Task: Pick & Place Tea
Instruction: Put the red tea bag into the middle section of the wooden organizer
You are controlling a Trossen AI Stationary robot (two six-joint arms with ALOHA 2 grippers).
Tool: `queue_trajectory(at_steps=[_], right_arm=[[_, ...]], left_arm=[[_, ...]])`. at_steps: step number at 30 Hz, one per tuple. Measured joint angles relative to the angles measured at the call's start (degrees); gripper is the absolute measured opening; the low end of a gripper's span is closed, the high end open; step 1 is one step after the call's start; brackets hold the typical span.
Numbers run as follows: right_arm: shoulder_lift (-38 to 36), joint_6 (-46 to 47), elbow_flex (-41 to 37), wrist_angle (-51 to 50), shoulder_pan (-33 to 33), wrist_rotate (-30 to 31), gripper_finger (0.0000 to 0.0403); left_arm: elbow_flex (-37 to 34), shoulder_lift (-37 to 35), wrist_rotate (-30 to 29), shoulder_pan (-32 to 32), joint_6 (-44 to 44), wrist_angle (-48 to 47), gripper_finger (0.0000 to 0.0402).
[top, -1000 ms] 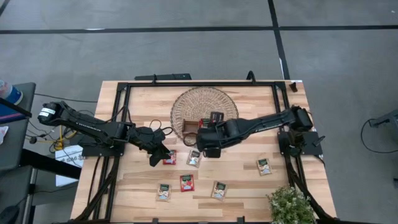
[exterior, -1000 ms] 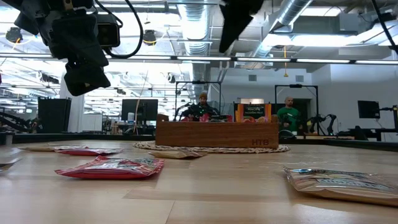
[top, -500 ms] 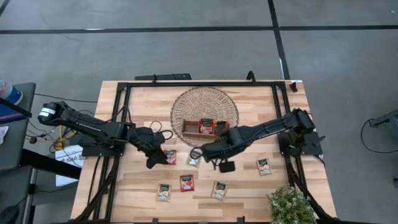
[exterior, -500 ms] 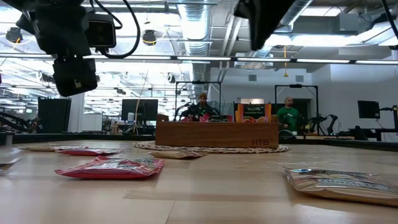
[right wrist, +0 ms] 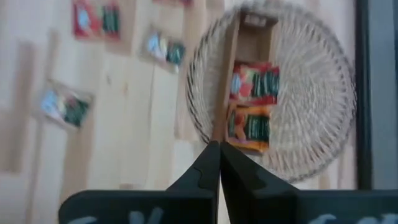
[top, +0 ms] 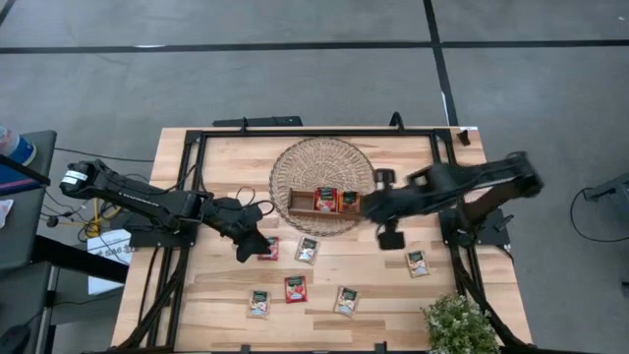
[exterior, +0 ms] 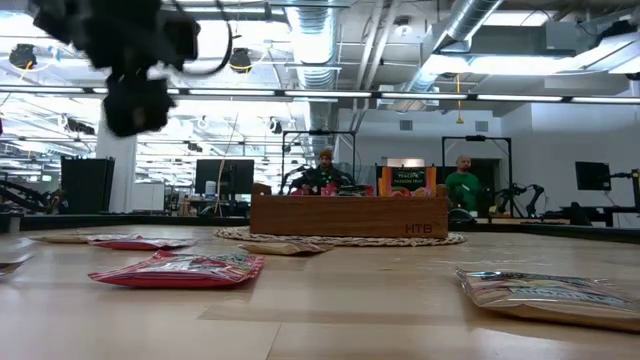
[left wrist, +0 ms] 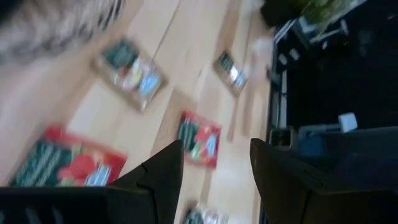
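Tea sachets lie flat on the wooden table: a red one (top: 268, 248), a pale one (top: 307, 249), another red one (top: 295, 288) and pale ones nearer the front. A red sachet (top: 325, 200) and an orange sachet (top: 347, 202) lie in the wooden tray (top: 303, 202), which stands on the round wicker basket (top: 324, 157). My left gripper (top: 256, 246) (left wrist: 214, 168) hangs open above the table beside the first red sachet. My right gripper (top: 370, 208) (right wrist: 214, 152) is shut and empty, raised at the basket's right rim.
A potted plant (top: 457, 324) stands at the near right corner. One pale sachet (top: 419, 263) lies under the right arm's side of the table. A black frame (top: 314, 132) runs round the table top. People stand in the room behind (exterior: 462, 185).
My right gripper has drawn back from the table's middle toward the right edge and risen; it has left the low view. The orange sachet now shows in the tray beside the red one. My left gripper has stayed beside the red sachet, rising slightly.
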Motion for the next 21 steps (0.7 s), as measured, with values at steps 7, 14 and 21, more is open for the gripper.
queue_trajectory(at_steps=[7,14,21], right_arm=[[-21.99,5.55,-22.58,23.02,-0.30,-1.74,0.0002],[-35.70,12.74,-39.98,38.21,-0.32,-1.65,0.0001],[-37.76,12.86,-44.72,42.63,-0.30,-1.73,0.0001]], left_arm=[[13.27,2.40,-9.36,0.02,7.45,-16.21,0.0170],[26.57,14.55,-13.48,1.12,8.51,-38.54,0.0156],[29.27,25.95,-8.91,4.80,9.26,-42.86,0.0154]])
